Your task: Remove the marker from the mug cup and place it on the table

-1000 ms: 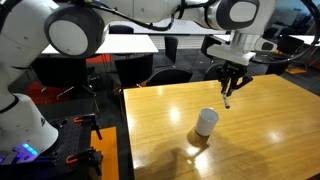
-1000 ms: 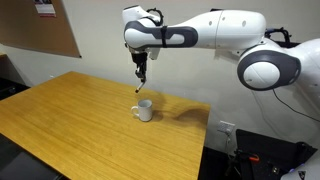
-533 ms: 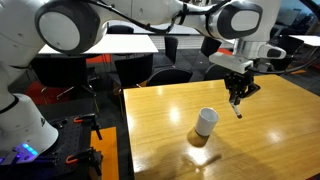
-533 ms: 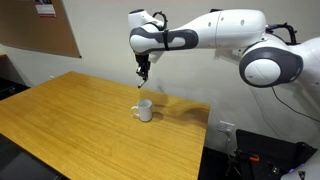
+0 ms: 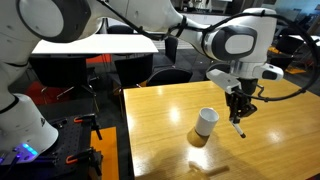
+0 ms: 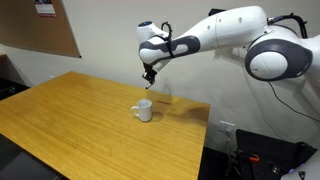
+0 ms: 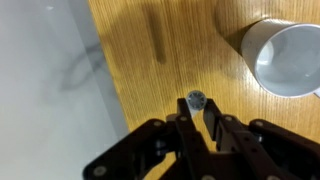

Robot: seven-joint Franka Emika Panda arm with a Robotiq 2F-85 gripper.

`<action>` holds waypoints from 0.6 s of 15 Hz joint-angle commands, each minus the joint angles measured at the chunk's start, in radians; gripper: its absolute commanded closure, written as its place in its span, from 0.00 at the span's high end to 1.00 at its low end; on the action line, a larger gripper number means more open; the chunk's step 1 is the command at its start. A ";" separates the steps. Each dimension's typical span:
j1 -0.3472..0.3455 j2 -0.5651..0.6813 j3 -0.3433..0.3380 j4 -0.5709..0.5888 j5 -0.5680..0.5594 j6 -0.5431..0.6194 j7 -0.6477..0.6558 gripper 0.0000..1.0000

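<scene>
My gripper [image 5: 238, 113] is shut on the marker [image 5: 239, 126], a short white stick that hangs tip down from the jaws above the table [image 5: 170, 140]. In the wrist view the marker's round end [image 7: 196, 99] shows between the shut fingers [image 7: 197, 118]. The white mug cup [image 5: 205, 122] stands upright on the yellow tabletop, beside the gripper, and its rim fills the top right of the wrist view [image 7: 284, 55]. In an exterior view the gripper [image 6: 150, 77] hovers above and behind the mug [image 6: 144, 110], near the table's edge [image 6: 60, 120].
White-topped tables [image 5: 95, 45] and dark chairs [image 5: 170, 76] stand beyond the yellow table. A cork board [image 6: 40, 25] hangs on the wall. In the wrist view the table's edge [image 7: 112, 90] runs just beside the gripper, with the grey wall [image 7: 45, 90] past it.
The gripper has carried the marker sideways away from above the mug and lower, towards the tabletop near the table's edge. The mug has not moved.
</scene>
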 commanded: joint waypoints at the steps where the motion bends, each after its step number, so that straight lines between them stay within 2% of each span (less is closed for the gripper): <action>1: 0.036 -0.132 -0.040 -0.241 -0.037 0.117 0.089 0.05; 3: 0.054 -0.164 -0.063 -0.321 -0.060 0.166 0.125 0.05; 8: 0.089 -0.239 -0.093 -0.477 -0.168 0.202 0.218 0.05; 9: 0.093 -0.251 -0.094 -0.496 -0.185 0.199 0.226 0.17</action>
